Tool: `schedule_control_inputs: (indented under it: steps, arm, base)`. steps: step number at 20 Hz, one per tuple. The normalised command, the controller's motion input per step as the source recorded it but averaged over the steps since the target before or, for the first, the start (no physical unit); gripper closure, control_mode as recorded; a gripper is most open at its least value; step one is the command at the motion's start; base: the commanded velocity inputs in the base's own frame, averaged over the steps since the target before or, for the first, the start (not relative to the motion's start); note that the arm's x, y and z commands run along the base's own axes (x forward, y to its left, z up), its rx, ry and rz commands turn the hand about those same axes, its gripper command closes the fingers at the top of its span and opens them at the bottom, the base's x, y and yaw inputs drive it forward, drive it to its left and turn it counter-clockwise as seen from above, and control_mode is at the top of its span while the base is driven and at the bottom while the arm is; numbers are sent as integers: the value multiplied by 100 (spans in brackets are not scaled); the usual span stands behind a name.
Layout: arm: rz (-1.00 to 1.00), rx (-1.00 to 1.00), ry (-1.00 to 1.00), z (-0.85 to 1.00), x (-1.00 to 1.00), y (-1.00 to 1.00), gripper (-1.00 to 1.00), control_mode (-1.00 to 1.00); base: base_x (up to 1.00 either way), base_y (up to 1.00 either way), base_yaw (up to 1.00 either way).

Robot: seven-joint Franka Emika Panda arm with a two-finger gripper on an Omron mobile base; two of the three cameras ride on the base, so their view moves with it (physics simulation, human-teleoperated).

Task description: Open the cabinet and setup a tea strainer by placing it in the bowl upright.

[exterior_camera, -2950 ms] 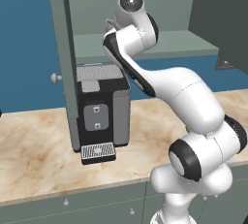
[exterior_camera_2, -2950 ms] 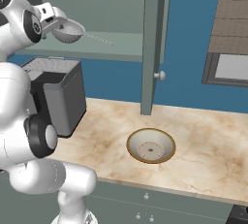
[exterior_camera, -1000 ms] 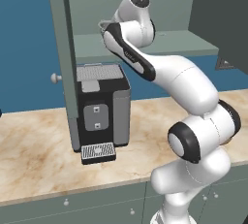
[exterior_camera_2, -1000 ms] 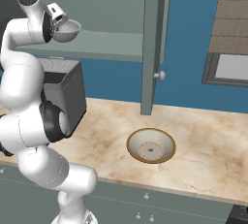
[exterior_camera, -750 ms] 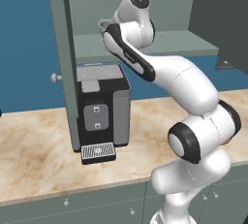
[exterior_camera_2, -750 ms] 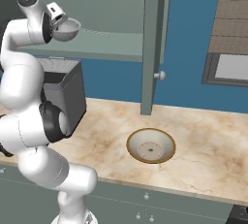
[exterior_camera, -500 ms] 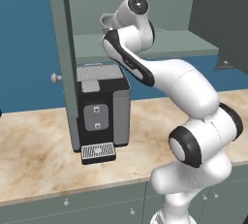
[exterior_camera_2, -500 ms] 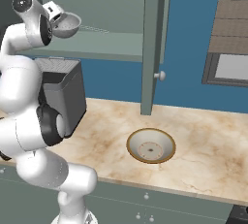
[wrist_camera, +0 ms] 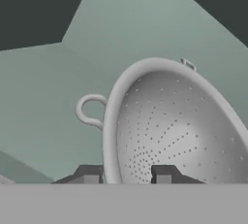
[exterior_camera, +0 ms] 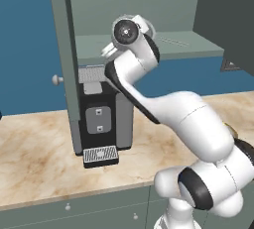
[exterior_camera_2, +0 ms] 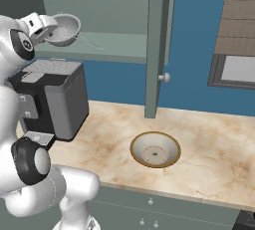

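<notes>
The hand [wrist_camera: 127,175] was closed on the strainer's [exterior_camera_2: 65,29] rim, one fingertip [wrist_camera: 89,174] outside the wall and the other inside the mesh cup, as the hand view showed. The strainer hung in the air at shelf [exterior_camera_2: 114,49] height inside the open cabinet [exterior_camera_2: 158,45], above the coffee machine [exterior_camera_2: 52,97] and tipped on its side rather than upright. The bowl [exterior_camera_2: 155,149] sat on the desk [exterior_camera_2: 209,144], well apart from the strainer and to the right of the machine.

The grip looked thin, a pinch on a wire rim, so a quick swing toward the bowl could let the strainer twist or slip out. On the way down, the open door [exterior_camera_2: 154,40] between the strainer and the bowl was a likely thing to clip, as was the machine's top. If the tilt was not corrected before release, the strainer would probably land on its side in the bowl.
</notes>
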Motion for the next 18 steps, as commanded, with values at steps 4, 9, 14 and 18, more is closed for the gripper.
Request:
schedule_control_inputs:
  steps: [4, 9, 14, 18]
  arm:
    - [-40, 0, 0, 31, -100, -2, 100, -100]
    - [-36, 0, 10, 19, -100, -27, 100, -100]
    - [-35, 0, 26, -27, -95, -53, 100, -100]
    - [-33, 0, 7, -48, -97, -63, 100, -100]
  base:
    - [0, 0, 0]
    - [0, 0, 0]
    - [0, 0, 0]
    - [0, 0, 0]
